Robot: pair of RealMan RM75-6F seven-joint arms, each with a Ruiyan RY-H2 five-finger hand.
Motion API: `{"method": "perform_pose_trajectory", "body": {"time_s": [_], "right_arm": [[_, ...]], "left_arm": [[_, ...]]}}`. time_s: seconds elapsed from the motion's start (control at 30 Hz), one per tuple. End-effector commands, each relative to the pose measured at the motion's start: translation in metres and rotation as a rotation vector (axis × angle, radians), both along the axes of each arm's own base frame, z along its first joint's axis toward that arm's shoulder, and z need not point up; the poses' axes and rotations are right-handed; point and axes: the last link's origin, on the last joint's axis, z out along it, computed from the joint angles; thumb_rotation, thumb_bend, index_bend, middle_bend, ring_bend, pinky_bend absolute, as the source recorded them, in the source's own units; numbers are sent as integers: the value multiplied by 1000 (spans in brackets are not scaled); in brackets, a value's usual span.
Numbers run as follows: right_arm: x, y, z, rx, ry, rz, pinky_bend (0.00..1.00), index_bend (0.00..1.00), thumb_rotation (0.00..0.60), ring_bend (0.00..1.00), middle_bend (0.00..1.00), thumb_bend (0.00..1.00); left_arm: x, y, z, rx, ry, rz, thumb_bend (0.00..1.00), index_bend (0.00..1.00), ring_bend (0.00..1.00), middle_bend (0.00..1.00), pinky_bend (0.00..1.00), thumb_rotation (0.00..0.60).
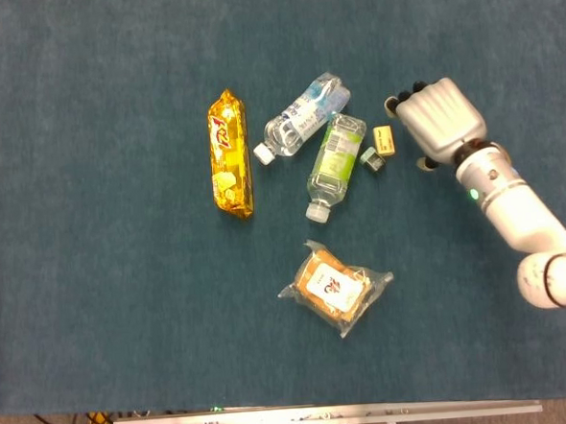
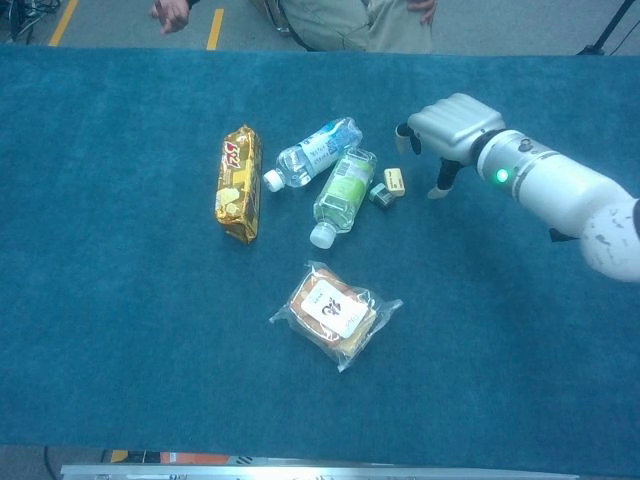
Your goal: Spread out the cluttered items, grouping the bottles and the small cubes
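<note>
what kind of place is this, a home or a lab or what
Most likely a robot lab or test room, not a home: a table under blue carpet-like cloth, yellow floor tape beyond it, a person standing at the far edge, and cables trailing below the near rail.

Teal carpeted tabletop, metal rail along its near edge, grey floor with yellow lines beyond.

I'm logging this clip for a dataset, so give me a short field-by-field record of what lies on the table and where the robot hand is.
surface: blue carpeted table
bottles: blue-label bottle and green-label bottle, lying side by side
cubes: tan cube and dark cube, just right of the green-label bottle
snacks: gold wrapper bar at left; bagged pastry nearer the robot
right robot hand: holds nothing, beside the tan cube
left robot hand: not visible
</note>
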Motion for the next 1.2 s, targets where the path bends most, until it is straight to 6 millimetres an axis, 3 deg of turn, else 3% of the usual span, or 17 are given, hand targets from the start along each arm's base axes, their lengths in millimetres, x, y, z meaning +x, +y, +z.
{"method": "perform_pose_trajectory", "body": {"time_s": [0.03, 0.37, 0.57, 1.2], "right_arm": [[2, -2, -5, -7, 9, -4, 493, 342, 600, 316, 423, 53], [3, -6, -16, -26, 4, -15, 493, 353, 600, 317, 462, 56], [4, -7, -17, -32, -1, -13, 493, 454, 600, 318, 414, 56], [11, -11, -32, -28, 31, -31, 476, 457, 600, 307, 384, 56]], "left_arm": [[0, 0, 0, 0, 0, 1, 393, 207, 186, 221, 227, 600], [-2, 1, -1, -6, -3, 3, 393, 207, 186, 221, 227, 600], [-3, 1, -2, -8, -3, 6, 393, 208, 186, 219, 227, 600], [-5, 2, -3, -12, -6, 6, 393, 208, 186, 219, 227, 600]]}}
